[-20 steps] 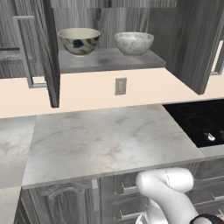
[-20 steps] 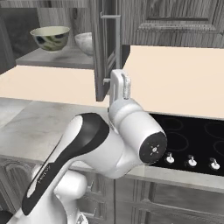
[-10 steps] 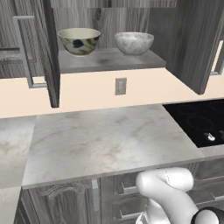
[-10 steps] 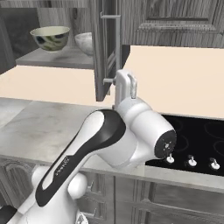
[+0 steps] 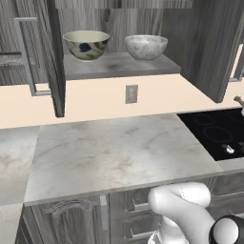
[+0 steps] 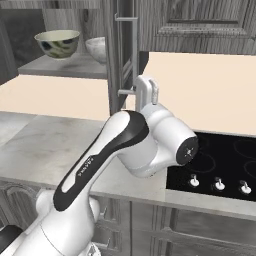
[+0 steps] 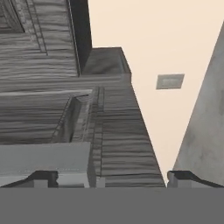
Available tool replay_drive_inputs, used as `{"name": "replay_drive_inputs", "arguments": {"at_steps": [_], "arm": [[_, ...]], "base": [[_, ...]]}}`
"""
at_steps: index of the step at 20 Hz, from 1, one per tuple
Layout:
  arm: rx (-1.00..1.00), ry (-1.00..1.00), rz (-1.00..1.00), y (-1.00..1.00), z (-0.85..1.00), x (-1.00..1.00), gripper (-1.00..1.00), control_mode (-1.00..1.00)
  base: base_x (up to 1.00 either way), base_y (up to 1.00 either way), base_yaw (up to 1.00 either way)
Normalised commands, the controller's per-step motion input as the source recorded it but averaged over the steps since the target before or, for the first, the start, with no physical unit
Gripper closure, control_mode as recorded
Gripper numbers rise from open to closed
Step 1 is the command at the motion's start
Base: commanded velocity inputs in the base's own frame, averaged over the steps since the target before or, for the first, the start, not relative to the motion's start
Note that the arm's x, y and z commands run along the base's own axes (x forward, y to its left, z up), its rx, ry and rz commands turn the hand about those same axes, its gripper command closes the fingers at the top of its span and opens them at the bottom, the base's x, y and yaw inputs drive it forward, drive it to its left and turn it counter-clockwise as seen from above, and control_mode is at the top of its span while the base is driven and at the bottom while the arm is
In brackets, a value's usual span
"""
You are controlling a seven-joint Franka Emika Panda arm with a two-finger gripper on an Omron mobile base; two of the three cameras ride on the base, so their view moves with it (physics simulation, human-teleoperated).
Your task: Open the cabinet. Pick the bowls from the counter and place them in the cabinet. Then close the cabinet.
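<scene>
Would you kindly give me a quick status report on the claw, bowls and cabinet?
Claw open, empty, by the right door. Both bowls on the cabinet shelf. Doors open; nothing blocking.

Grey cabinet (image 5: 119, 71) doors open, floral bowl (image 5: 86, 44) beside marble bowl (image 5: 146, 46) inside, upright

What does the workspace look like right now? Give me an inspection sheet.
Surface: counter of light marble, bare where seen.
Job's things: cabinet with both doors open; floral bowl and marble bowl side by side on its shelf, apart.
Clutter: nothing seen.
Gripper: gripper open, holding nothing, close to the right door near its handle.
Cables: nothing seen.
Surroundings: black cooktop right of the counter, wall outlet below the shelf, drawers beneath.
</scene>
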Motion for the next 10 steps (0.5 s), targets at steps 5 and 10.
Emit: {"name": "replay_drive_inputs", "arguments": {"at_steps": [5,10], "arm": [[0.00,0.00,0.00,0.00,-0.07,0.38,-1.00,-1.00],[0.00,0.00,0.02,0.00,0.00,0.15,-1.00,-1.00]], "base": [[0.00,0.00,0.00],[0.00,0.00,0.00]]}}
